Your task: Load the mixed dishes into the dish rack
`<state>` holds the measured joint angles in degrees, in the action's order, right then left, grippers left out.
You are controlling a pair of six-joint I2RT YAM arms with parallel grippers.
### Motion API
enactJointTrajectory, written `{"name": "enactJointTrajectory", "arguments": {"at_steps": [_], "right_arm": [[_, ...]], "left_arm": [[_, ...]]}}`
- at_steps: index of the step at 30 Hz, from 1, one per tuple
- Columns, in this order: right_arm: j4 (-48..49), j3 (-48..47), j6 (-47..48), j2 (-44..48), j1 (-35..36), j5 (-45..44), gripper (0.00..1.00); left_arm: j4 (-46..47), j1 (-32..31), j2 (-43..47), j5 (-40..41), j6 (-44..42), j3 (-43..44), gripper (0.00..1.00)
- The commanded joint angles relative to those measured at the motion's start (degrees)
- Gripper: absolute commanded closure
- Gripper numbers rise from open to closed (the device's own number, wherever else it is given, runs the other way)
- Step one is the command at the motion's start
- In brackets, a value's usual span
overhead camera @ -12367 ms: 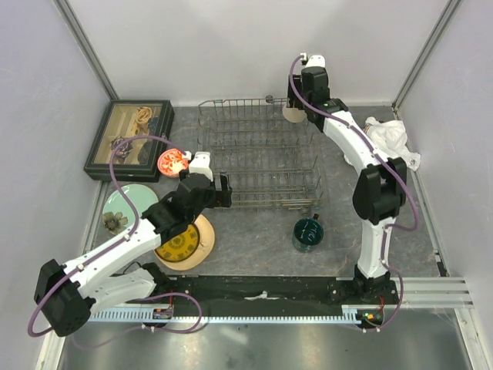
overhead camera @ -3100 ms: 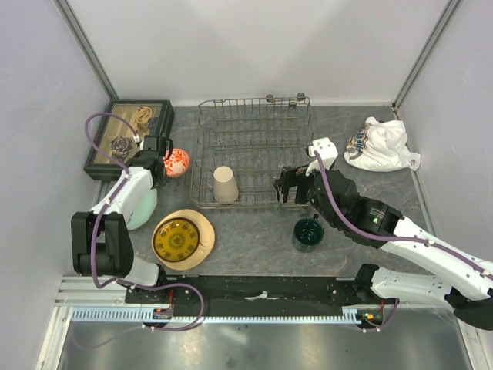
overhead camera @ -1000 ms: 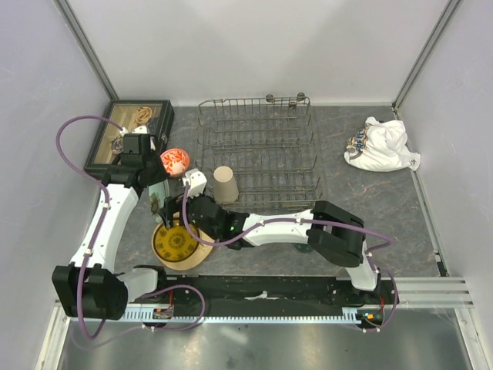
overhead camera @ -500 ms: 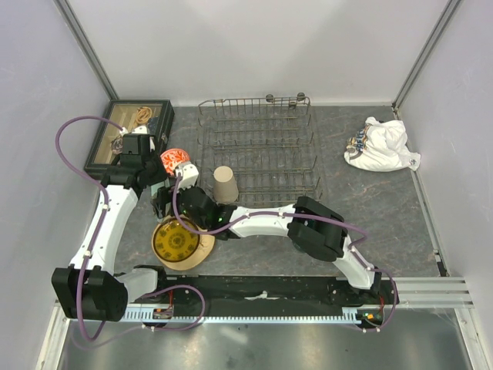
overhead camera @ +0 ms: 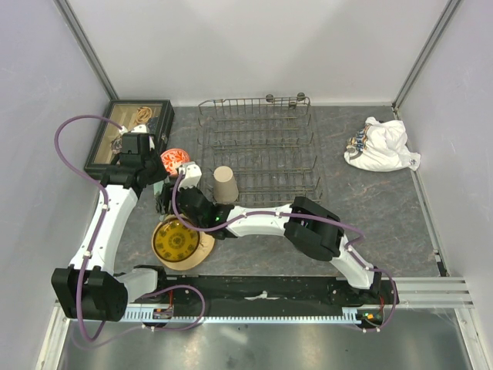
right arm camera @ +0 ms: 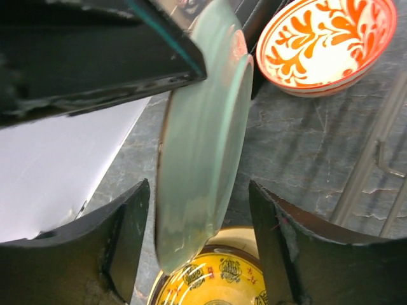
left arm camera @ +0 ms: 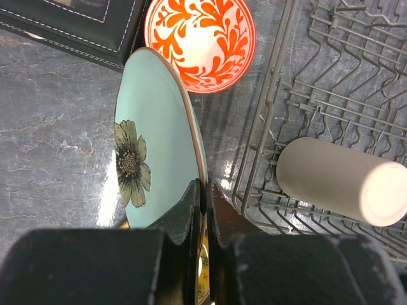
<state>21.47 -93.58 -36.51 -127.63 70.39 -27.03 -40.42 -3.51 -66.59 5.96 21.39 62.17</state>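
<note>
My left gripper [left arm camera: 205, 187] is shut on the rim of the pale green flowered plate [left arm camera: 152, 133], which stands on edge above the table, left of the dish rack [left arm camera: 331, 76]. My right gripper [right arm camera: 198, 190] is open and its two fingers straddle the green plate's [right arm camera: 203, 146] lower edge without touching it. Just below lies the yellow plate [right arm camera: 216, 279], stacked on a tan plate [overhead camera: 202, 245]. The small red-orange bowl [left arm camera: 200, 38] sits on the table beyond the plate. A beige cup [left arm camera: 337, 181] lies on its side in the rack [overhead camera: 262, 146].
The dark glass-topped display box [overhead camera: 131, 131] stands at the back left, close to the bowl [overhead camera: 174, 159]. A white cloth bundle [overhead camera: 381, 146] lies at the far right. The right arm stretches across the table in front of the rack.
My right gripper has moved down and left from the back right of the dish rack to the green plate's lower edge, and its jaws have narrowed. The left gripper has moved left and shut on the green plate.
</note>
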Motion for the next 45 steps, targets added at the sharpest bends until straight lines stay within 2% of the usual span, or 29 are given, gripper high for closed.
{"name": "enactJointTrajectory", "arguments": {"at_steps": [1,11,20,23,35,40,41,43,44,45], "right_arm": [[-0.6,-2.8,-1.8,-1.8,0.4,-4.3,0.3],[-0.6,-3.4,-1.4,-3.4,0.8,-6.1,0.34],[-2.8,-9.9,3.3,-6.9,1.9,-5.6,0.35],[-3.9,-11.5,5.7,-7.5,2.6,-7.1,0.39],[-3.5,-9.1,6.0,-6.5,2.9,-9.4,0.66],[-2.8,-7.7,6.1,-5.4,2.8,-10.2,0.88],[-2.8,-7.5,6.2,-5.3,2.9,-10.3,0.98],[-2.7,-7.1,5.8,-4.8,2.7,-10.3,1.0],[-2.4,-6.8,5.6,-4.6,2.7,-10.2,1.0],[-2.2,-6.4,5.4,-4.5,2.6,-10.2,1.0]], "left_arm": [[4.7,-0.2,2.0,0.5,1.9,4.3,0.98],[4.9,-0.2,1.0,-0.5,4.2,4.5,0.98],[5.0,-0.2,0.8,-0.9,4.1,4.8,0.98],[5.1,-0.2,0.8,-0.9,4.0,4.6,0.99],[5.2,-0.2,0.6,-0.6,3.9,4.4,0.98],[5.2,-0.2,0.5,-0.9,3.8,4.5,0.99],[5.1,-0.2,0.7,-1.0,3.7,4.5,0.91],[4.8,-0.2,0.6,-1.2,3.7,4.7,0.81],[4.7,-0.2,0.7,-1.2,3.7,4.7,0.7],[4.6,-0.2,1.0,-0.9,3.7,4.7,0.65]]}}
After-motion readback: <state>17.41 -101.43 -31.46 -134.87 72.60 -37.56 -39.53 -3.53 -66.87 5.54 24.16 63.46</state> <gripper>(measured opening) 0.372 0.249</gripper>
